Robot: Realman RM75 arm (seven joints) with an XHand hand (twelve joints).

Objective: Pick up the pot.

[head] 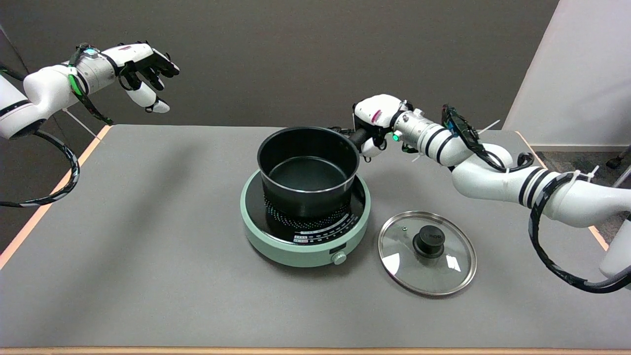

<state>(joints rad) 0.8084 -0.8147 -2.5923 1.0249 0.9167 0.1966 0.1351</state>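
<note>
A black pot [308, 172] stands without a lid on a round pale-green hotplate [276, 241] in the middle of the grey table. The pot's black handle sticks out to the upper right. My right hand [375, 123] is wrapped around that handle, its fingers curled under it and most of the handle hidden inside the grip. The pot looks slightly tilted, its base still close to or on the hotplate; I cannot tell whether it is off the surface.
A glass lid [427, 252] with a black knob and metal rim lies flat on the table right of the hotplate. The idle left hand [143, 74] hangs in the air at the upper left. The table's edges [54, 190] run along left and front.
</note>
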